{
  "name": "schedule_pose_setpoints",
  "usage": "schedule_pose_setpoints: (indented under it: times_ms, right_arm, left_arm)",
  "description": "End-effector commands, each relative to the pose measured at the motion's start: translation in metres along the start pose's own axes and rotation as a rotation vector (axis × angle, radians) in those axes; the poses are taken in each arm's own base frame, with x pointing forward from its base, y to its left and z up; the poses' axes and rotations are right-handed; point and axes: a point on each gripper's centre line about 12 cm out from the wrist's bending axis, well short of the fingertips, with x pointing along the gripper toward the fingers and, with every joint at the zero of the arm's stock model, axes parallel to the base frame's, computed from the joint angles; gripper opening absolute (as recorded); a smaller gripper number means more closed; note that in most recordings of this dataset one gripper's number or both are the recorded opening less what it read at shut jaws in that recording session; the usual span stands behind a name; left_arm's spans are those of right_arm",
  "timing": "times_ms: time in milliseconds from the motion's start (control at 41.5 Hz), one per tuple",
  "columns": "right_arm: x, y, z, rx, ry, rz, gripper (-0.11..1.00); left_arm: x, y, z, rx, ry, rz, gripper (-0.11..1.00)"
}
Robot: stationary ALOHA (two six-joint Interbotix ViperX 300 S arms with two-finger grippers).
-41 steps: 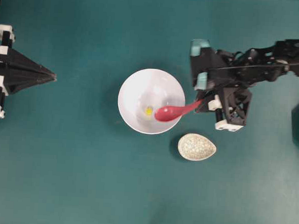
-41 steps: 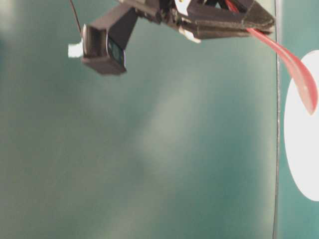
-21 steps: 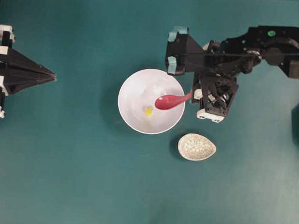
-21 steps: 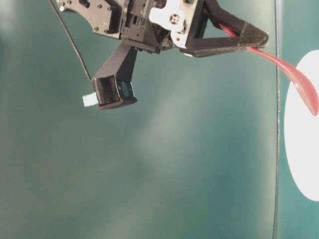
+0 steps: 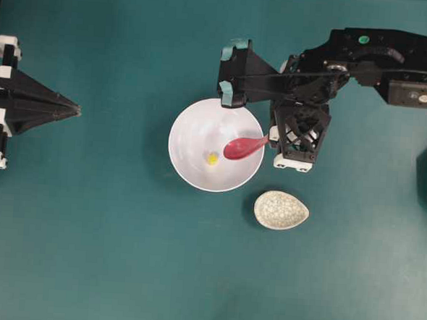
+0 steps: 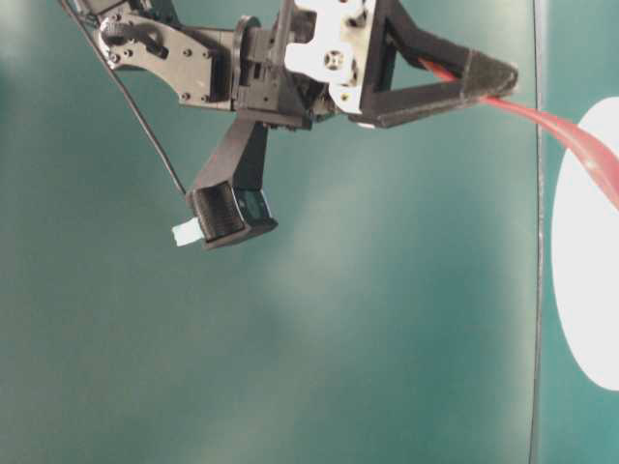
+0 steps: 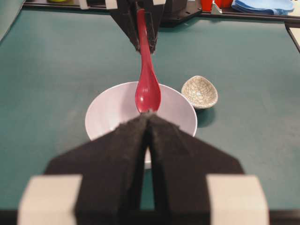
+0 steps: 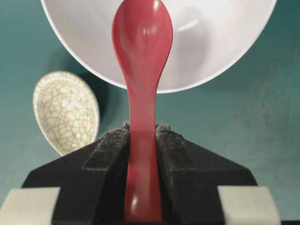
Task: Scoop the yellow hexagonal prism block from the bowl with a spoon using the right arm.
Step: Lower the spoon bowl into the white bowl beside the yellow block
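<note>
Teal cloth covered the whole table [image 5: 106, 255], flat and bare apart from two dishes and the arms. Nearest the right wrist camera, the right gripper [image 8: 142, 136] had its two black padded fingers [image 8: 108, 150] pressed against the handle of the spoon [image 8: 142, 56], which ran straight out from between them with its scoop past the near rim of the bowl [image 8: 225, 51]. Beside the bowl, apart from it, sat a small crackle-glazed dish [image 8: 65, 110]. From overhead the spoon's scoop [image 5: 237, 148] hung inside the bowl's right half, while the block [image 5: 212, 158] lay on the bowl floor just left of and below the scoop, not touching it. The risks looked plain enough: the block was far smaller than the scoop, so a sweep that came in too high would likely pass over it, and one that came in flat could push it along the floor and up the far wall instead of loading it; pressing down hard on the curved bowl could also twist the glossy handle in the pads or shove the bowl [image 5: 191, 169] across the cloth. Farther off, the left gripper [image 7: 148, 140] sat parked at the table's left edge, its fingers closed together on nothing. The block was hidden in both wrist views, behind the spoon or the left fingers, and the table-level view cut off most of the bowl [image 6: 590, 290] and the spoon tip, so the scoop's height above the bowl floor could not be judged.
</note>
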Motion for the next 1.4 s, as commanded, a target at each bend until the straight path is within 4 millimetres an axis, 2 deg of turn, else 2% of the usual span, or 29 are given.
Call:
schedule_pose_setpoints:
  times_ms: [0,482,1374]
  right_arm:
    - [-0.01,0.002,0.007,-0.011,-0.033,-0.002,0.21]
    - [0.014,0.007,0.008,-0.026,0.019,0.005,0.21]
    - [0.037,0.006,0.024,-0.032,-0.019,-0.006,0.21]
  left_arm:
    - [0.002,0.0,0.009,0.004,-0.026,0.001,0.01]
    - [0.001,0.0,0.009,0.004,-0.028,0.001,0.01]
    - [0.001,0.0,0.01,0.008,-0.034,0.001,0.01]
